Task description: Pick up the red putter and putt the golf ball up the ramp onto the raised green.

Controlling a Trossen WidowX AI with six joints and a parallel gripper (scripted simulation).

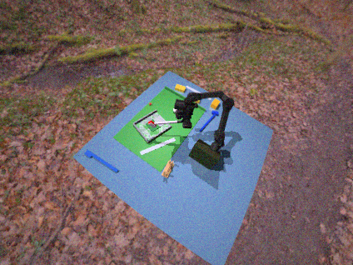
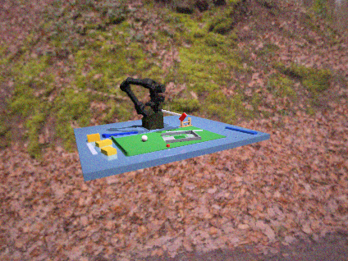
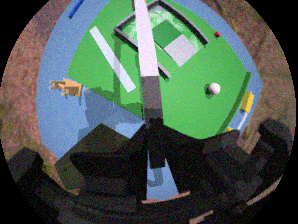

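My gripper (image 1: 183, 120) (image 2: 160, 110) (image 3: 150, 125) is shut on the grip end of the red putter (image 1: 166, 122) (image 2: 173, 113) (image 3: 145, 36). The putter's white shaft lies nearly level in the air, and its red head (image 1: 151, 123) (image 2: 183, 116) hangs over the raised green (image 1: 145, 117) (image 2: 180, 139) (image 3: 161, 27), a grey-framed pad with a grey ramp (image 3: 180, 50). The white golf ball (image 2: 144, 138) (image 3: 213, 87) rests on the green mat (image 1: 129, 139) (image 2: 131, 148) (image 3: 193, 99), apart from the putter head. In the top view the arm hides the ball.
The arm's base (image 1: 205, 154) (image 2: 153, 121) stands on the blue board (image 1: 200, 208) (image 2: 123, 164). A wooden stand (image 1: 167, 168) (image 2: 186, 121) (image 3: 67, 86), a white strip (image 1: 157, 146) (image 3: 112, 60), a blue bar (image 1: 101, 161) (image 2: 241, 130), a blue putter (image 1: 208, 120) (image 2: 120, 134), yellow blocks (image 1: 215, 103) (image 2: 104, 143) and a small red marker (image 1: 150, 103) (image 2: 167, 145) lie around.
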